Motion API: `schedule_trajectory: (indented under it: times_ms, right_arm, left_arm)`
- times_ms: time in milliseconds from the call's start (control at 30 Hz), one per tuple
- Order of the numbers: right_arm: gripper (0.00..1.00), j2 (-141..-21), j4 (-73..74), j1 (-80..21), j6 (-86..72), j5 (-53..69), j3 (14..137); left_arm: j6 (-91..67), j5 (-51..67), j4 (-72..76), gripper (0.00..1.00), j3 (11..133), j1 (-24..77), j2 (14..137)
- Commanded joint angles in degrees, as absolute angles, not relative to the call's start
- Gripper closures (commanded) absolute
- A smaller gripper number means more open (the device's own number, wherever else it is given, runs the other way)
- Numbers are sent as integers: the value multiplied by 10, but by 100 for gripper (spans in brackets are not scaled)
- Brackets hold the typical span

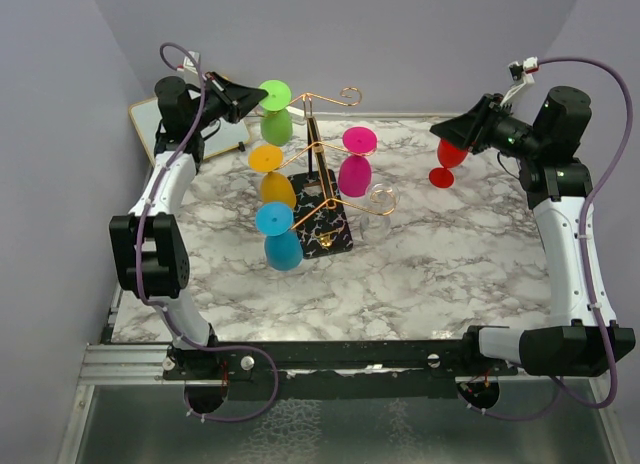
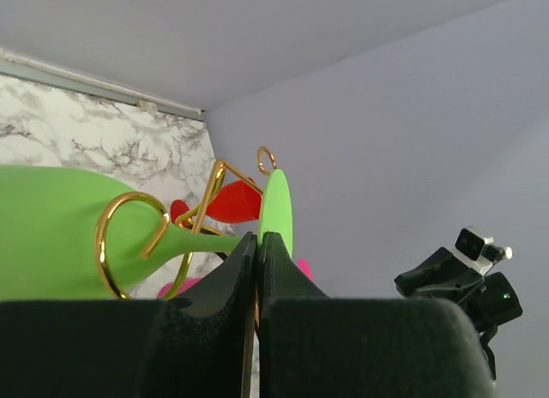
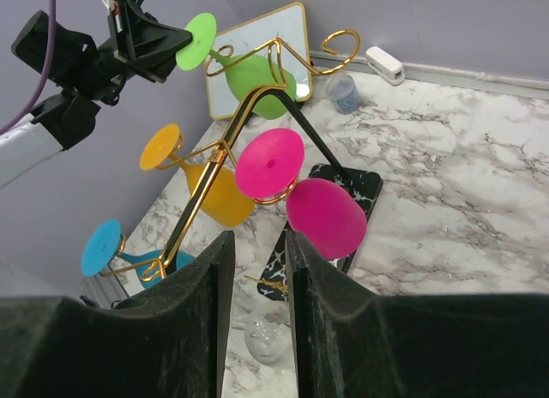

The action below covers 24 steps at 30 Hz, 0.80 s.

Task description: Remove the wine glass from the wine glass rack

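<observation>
The gold wire wine glass rack (image 1: 318, 134) stands on its black veined base (image 1: 330, 234) at the back middle of the table. A green wine glass (image 1: 277, 126) hangs upside down from a top arm. My left gripper (image 1: 257, 98) is shut on the edge of its round foot (image 2: 276, 205), and a curled gold hook (image 2: 129, 244) wraps the stem. Yellow (image 1: 275, 184), blue (image 1: 283, 249) and pink (image 1: 354, 174) glasses also hang on the rack. My right gripper (image 3: 258, 237) hovers at the back right, jaws apart with nothing between them.
A red glass (image 1: 447, 162) stands on the table just beneath the right gripper. A clear glass (image 1: 381, 198) hangs from the rack's lower right arm. A gold-framed board (image 3: 266, 33), a small jar (image 3: 343, 91) and a white stapler-like item (image 3: 384, 64) lie at the back left corner.
</observation>
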<state>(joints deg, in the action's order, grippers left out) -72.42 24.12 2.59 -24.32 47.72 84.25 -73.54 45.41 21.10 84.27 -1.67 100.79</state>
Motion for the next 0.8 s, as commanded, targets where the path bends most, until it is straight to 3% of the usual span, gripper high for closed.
schedule_trajectory:
  times_ms: [0, 467, 767]
  right_arm:
    - [70, -715, 215, 25, -253, 494, 832]
    - [70, -724, 196, 25, -261, 516, 838]
    - [70, -731, 142, 26, -291, 557, 831]
  left_arm:
    - [-726, 453, 207, 100, 894, -9, 1033]
    - [-682, 393, 145, 100, 1115, -4, 1158]
    - [-844, 436, 403, 100, 1068, -3, 1127]
